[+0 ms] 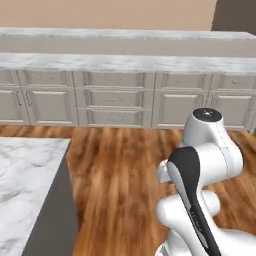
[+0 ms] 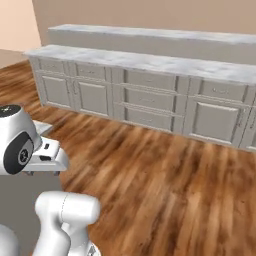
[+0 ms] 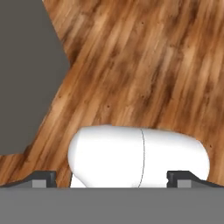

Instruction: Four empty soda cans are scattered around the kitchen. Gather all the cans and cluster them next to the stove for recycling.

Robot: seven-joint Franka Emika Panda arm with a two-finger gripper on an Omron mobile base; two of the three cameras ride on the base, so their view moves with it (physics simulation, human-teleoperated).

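Arm (image 1: 200, 165) folded close over base, beside marble island (image 1: 25, 185); gripper (image 3: 112, 177) pointed down at wood floor (image 3: 144, 65), fingers spread wide, nothing held.

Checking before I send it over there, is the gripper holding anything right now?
No. In the hand view the gripper has its fingertips wide apart with the arm's own white link, wood floor and a dark grey panel beyond.

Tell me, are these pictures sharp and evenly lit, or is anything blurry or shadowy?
Left base view: soft, even light, no strong shadows; the cabinet drawers look slightly blurred. Right base view: the same flat light, the wooden floor grain smeared and soft. Hand view: floor planks fairly crisp, the dark grey panel flat and featureless, no glare; the fingertips stand wide apart.
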